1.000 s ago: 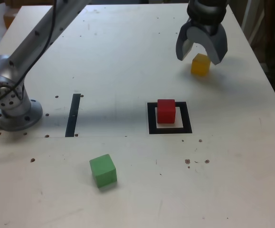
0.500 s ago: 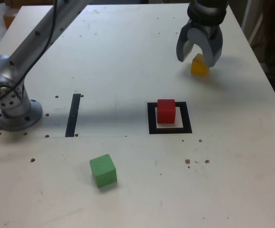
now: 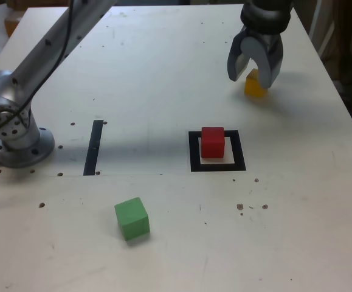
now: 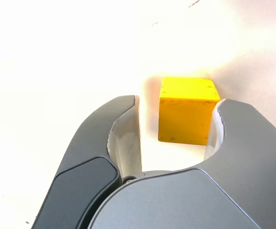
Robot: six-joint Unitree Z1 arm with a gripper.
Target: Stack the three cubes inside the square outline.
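The yellow cube [image 3: 254, 87] [image 4: 185, 112] sits on the table at the far right of the exterior view. My gripper [image 3: 251, 76] [image 4: 178, 102] is lowered around it, jaws straddling it. In the wrist view one finger [image 4: 233, 129] touches the cube's side, while a gap remains between the cube and the other finger [image 4: 123, 129]. The red cube [image 3: 213, 142] stands inside the square outline [image 3: 194, 152] near the middle. The green cube [image 3: 131, 218] lies alone toward the front, left of the outline in the exterior view.
The arm's base [image 3: 11, 128] is bolted at the exterior view's left, with its link reaching across the top. A narrow black strip [image 3: 93, 147] lies between base and outline. The table's right edge runs close to the yellow cube.
The jaws have narrowed steadily around the yellow cube over the last second. The cubes have not moved.
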